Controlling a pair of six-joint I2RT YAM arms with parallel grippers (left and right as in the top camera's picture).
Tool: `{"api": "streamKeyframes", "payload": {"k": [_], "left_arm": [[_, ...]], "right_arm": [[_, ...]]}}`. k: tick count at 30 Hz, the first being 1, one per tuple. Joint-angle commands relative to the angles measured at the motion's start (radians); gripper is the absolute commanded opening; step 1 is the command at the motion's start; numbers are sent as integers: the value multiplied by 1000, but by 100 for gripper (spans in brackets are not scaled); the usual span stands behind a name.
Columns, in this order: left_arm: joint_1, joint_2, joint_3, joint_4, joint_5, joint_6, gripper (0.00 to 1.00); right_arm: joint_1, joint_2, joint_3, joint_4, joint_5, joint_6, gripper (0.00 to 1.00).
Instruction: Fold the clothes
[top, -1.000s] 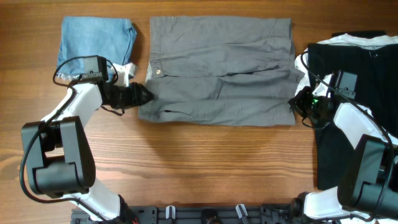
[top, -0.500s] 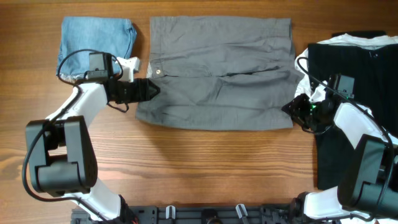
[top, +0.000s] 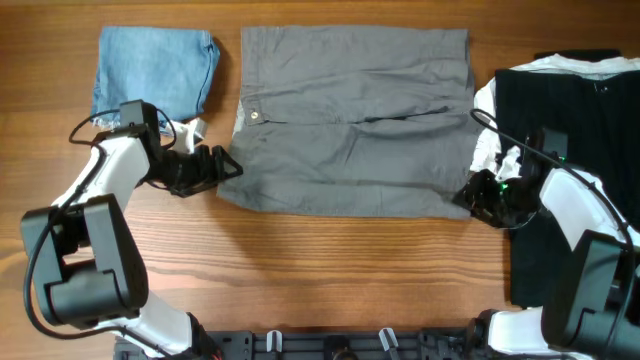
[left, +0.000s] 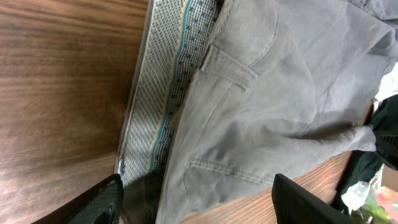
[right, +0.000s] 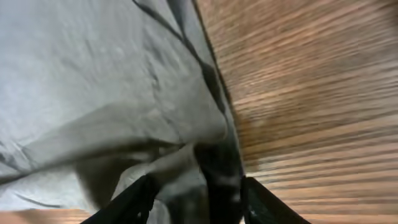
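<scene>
The grey shorts (top: 355, 110) lie flat across the back middle of the table, waistband with a pale button at the left. My left gripper (top: 228, 166) is open at the near left waistband edge; in the left wrist view the shorts (left: 261, 93) and the patterned waistband lining lie between the spread fingers (left: 199, 202). My right gripper (top: 468, 195) is at the near right corner. In the right wrist view its fingers (right: 196, 186) are part open around a bunched fold of the shorts (right: 93, 74), raised slightly off the wood.
A folded light-blue denim piece (top: 155, 65) lies at the back left, beside my left arm. A black garment (top: 570, 110) on a white one (top: 485, 150) fills the right side under my right arm. Bare wood runs along the front.
Both grippers moved toward the table front, the left one also slightly left. The near edge of the shorts has been drawn forward, so the shorts reach lower than before.
</scene>
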Motion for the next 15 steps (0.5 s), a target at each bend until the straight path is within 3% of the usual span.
{"api": "streamKeyframes", "payload": {"k": [1,8,10,12,14,15], "left_arm": [[37,-113,2,-27,1,30,77],[43,-157,-18,-142,-93,29,79],[43,-157,-46,-135,-92,18,78],[43,-157,-84,-115,-92,18,77],[43,-157,-113,-92,-61,18,77],[41,-157,-128,-72,-27,18,77]], "right_arm": [[-2,-102,32,-49,43,36,51],[-1,-112,-71,-114,43,53,54],[-1,-112,-119,-55,42,99,36],[-1,-112,-128,-20,34,144,30],[-1,-112,-128,1,-12,144,31],[-1,-112,-128,-2,-23,145,42]]}}
